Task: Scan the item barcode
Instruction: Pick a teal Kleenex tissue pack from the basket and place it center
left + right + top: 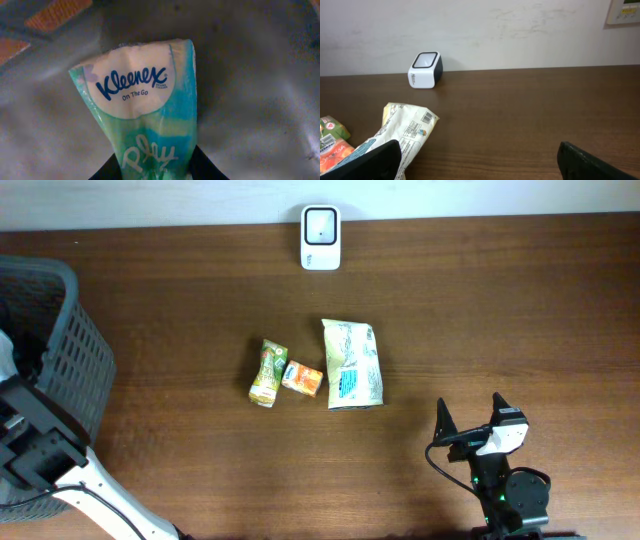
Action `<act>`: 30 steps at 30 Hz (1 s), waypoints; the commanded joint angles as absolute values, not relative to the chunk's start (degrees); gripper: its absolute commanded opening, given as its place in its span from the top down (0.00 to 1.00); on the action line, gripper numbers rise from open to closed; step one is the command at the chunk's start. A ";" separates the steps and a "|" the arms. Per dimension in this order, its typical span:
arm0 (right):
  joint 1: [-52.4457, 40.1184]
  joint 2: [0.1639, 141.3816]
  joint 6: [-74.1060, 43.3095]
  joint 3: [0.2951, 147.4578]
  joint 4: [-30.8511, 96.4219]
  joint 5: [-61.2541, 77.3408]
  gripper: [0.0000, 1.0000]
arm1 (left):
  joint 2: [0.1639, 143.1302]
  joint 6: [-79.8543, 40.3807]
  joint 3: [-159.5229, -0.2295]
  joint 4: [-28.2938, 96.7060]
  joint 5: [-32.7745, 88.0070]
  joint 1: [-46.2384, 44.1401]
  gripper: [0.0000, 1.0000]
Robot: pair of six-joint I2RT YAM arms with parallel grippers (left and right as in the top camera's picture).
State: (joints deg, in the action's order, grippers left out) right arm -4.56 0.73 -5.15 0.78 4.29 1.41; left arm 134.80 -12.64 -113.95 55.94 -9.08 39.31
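The pick-up is in hand. The left jaws are clamped on the lower end of a tissue pack (145, 115), which sticks out ahead of them, seemingly down in the basket (60, 350). Next, I'd judge, it must be lifted clear and its barcode turned toward the scanner (321, 237), far off across the tabletop (500, 310). The left arm (30, 450) bends beside the basket. The right jaws stand apart, empty, held low.

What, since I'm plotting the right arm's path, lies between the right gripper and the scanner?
Bare table between right gripper and scanner, per the right wrist view; the snack bag sits off to the left.
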 commanded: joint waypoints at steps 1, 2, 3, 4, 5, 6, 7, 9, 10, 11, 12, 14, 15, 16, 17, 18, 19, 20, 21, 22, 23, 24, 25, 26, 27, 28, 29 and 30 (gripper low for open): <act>-4.86 0.43 -4.89 0.32 4.40 1.28 0.01 | 131.81 -10.59 -114.96 58.89 -8.36 39.48 0.75; -4.86 0.43 -4.89 0.32 4.40 1.28 0.01 | 128.38 -10.59 -115.68 59.55 -7.01 39.40 0.75; -4.86 0.43 -4.89 0.32 4.40 1.28 0.01 | 121.67 -10.57 -116.66 60.69 -4.12 38.85 0.75; -4.86 0.43 -4.89 0.32 4.40 1.28 0.01 | 118.54 -10.57 -116.75 60.82 -3.01 38.37 0.75; -4.86 0.43 -4.89 0.32 4.40 1.30 0.01 | 111.46 -10.33 -116.75 61.30 -0.80 36.84 0.75; -4.86 0.43 -4.89 0.32 4.40 1.28 0.01 | 106.61 -8.67 -116.75 61.84 0.82 34.98 0.76; -4.86 0.43 -4.89 0.32 4.40 1.30 0.01 | 104.36 -8.14 -116.75 62.26 1.41 33.69 0.76; -4.86 0.43 -4.89 0.32 4.40 1.30 0.01 | 96.77 -7.79 -116.73 64.84 1.76 23.77 0.74; -4.86 0.43 -4.89 0.32 4.40 1.28 0.01 | 96.27 -7.55 -116.64 68.16 1.76 16.16 0.73; -4.86 0.43 -4.89 0.32 4.40 1.28 0.01 | 96.86 -7.55 -115.39 70.00 1.76 11.33 0.73; -4.86 0.43 -4.89 0.32 4.40 1.30 0.01 | 97.32 -7.57 -113.65 70.52 1.76 7.86 0.73; -4.86 0.43 -4.89 0.32 4.40 1.28 0.01 | 98.89 -7.60 -106.32 69.76 1.76 -1.19 0.73; -4.86 0.43 -4.89 0.32 4.40 1.28 0.01 | 99.98 -7.60 -102.24 68.49 1.78 -5.41 0.73; -4.86 0.43 -4.89 0.32 4.40 1.28 0.01 | 101.41 -7.62 -97.41 66.15 2.28 -10.35 0.72; -4.86 0.43 -4.89 0.32 4.40 1.28 0.01 | 102.69 -7.62 -93.89 63.75 2.90 -14.26 0.71; -4.86 0.43 -4.89 0.32 4.40 1.28 0.01 | 104.07 -7.62 -91.44 61.63 3.31 -17.41 0.71; -4.86 0.43 -4.89 0.32 4.40 1.28 0.01 | 106.10 -7.62 -88.86 58.52 3.73 -21.28 0.71; -4.86 0.43 -4.89 0.32 4.40 1.28 0.01 | 107.42 -7.66 -87.83 56.97 4.40 -23.35 0.71; -4.86 0.43 -4.89 0.32 4.40 1.28 0.01 | 110.13 -8.12 -87.66 55.99 5.89 -26.20 0.71; -4.86 0.43 -4.89 0.32 4.40 1.28 0.01 | 111.11 -8.08 -87.66 55.94 6.24 -27.20 0.71; -4.86 0.43 -4.89 0.32 4.40 1.28 0.01 | 113.14 -8.10 -87.66 56.16 6.44 -29.10 0.70; -4.86 0.43 -4.89 0.32 4.40 1.30 0.01 | 113.71 -8.10 -87.66 56.27 6.72 -29.67 0.67; -4.86 0.43 -4.89 0.32 4.40 1.28 0.01 | 113.89 -8.10 -87.66 56.36 6.68 -30.02 0.42; -4.86 0.43 -4.89 0.32 4.40 1.28 0.01 | 113.89 -8.10 -87.70 56.29 6.68 -30.11 0.02; -4.86 0.43 -4.89 0.32 4.40 1.28 0.01 | 113.86 -8.10 -88.25 56.47 6.68 -30.11 0.01; -4.86 0.43 -4.89 0.32 4.40 1.28 0.01 | 113.78 -8.10 -90.43 57.52 6.68 -29.91 0.01; -4.86 0.43 -4.89 0.32 4.40 1.30 0.01 | 113.75 -8.08 -93.49 59.11 6.59 -29.41 0.01; -4.86 0.43 -4.89 0.32 4.40 1.28 0.01 | 113.75 -8.05 -99.88 62.63 6.55 -28.14 0.01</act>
